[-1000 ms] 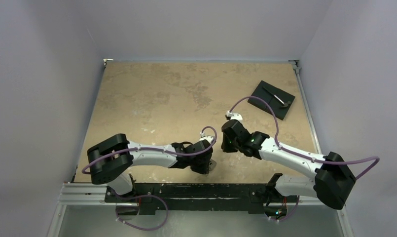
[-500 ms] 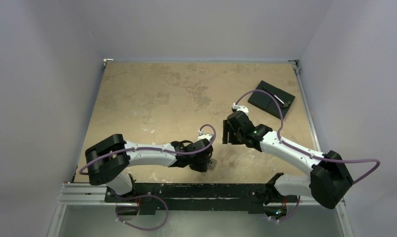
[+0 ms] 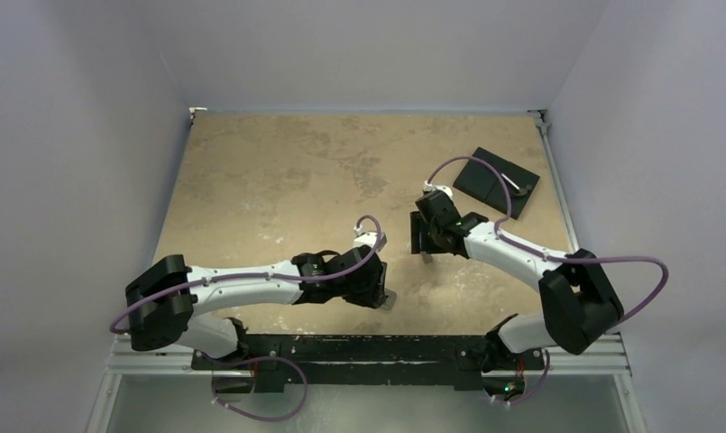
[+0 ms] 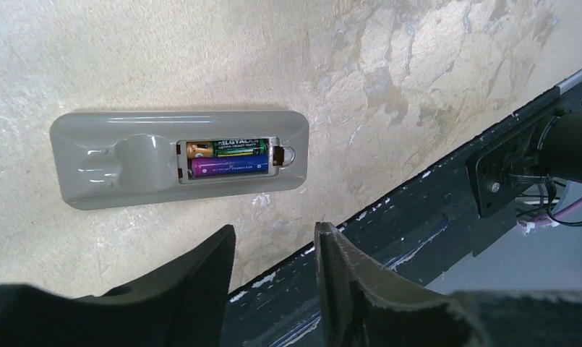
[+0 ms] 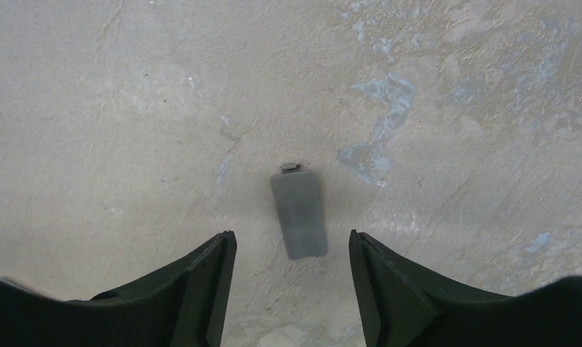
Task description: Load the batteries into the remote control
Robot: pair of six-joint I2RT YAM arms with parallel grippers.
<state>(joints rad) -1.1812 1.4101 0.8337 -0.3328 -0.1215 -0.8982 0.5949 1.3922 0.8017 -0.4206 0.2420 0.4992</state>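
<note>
Nearest, at the table edge: hovering with the left claw partly open, empty, above the remote, lying back-up. Seated side by side in its open bay, both batteries (seemingly done with loading). Farther out: poised with the right claw spread wide over the grey cover, gripping nothing. Next, probably: closing on that cover, carrying it back, snapping it over the bay.

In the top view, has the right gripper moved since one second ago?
Yes. The right gripper has shifted slightly away from the arm bases, toward the black plate at the table's far right.
</note>
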